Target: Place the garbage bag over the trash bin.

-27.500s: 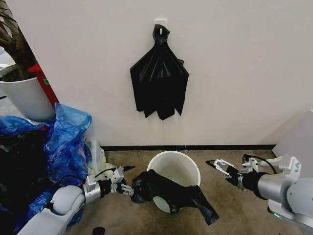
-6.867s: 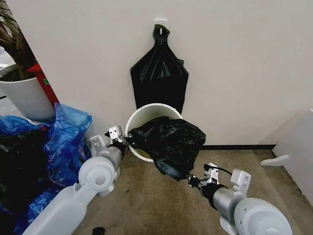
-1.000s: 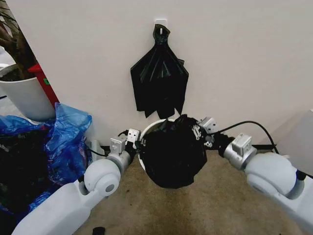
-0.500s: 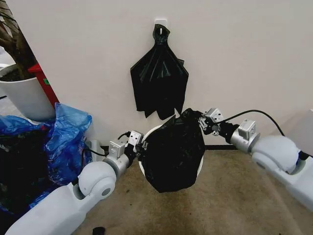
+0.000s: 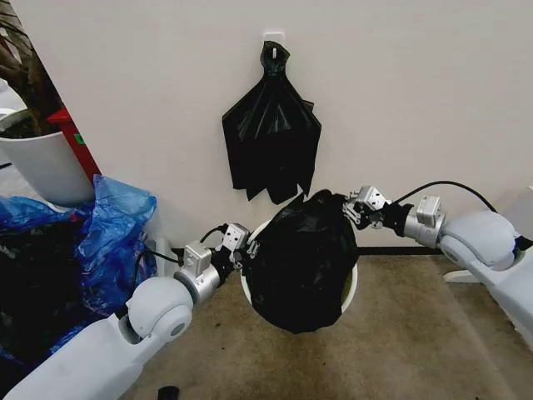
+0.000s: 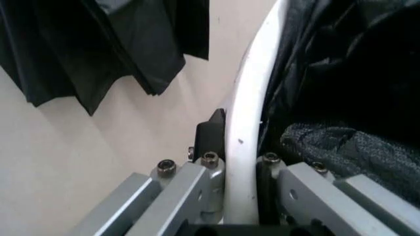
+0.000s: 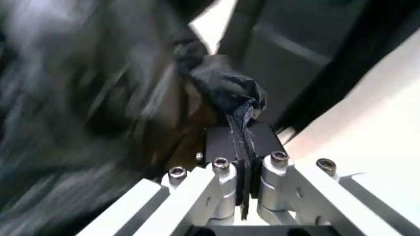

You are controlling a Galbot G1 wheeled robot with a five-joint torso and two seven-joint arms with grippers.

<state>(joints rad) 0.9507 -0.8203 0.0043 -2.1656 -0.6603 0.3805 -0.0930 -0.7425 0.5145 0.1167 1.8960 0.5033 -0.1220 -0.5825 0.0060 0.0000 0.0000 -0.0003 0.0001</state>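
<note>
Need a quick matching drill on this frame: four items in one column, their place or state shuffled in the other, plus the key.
Things:
1. left claw
2. right claw
3. garbage bag
4. bunch of black bags

Places or states:
A. hangs from a hook on the wall
B. shut on a pinch of black plastic
C. clamped on the rim of the trash bin
D. draped over the mouth of the bin

Pairs: 1-C, 2-B, 3-D, 4-A
</note>
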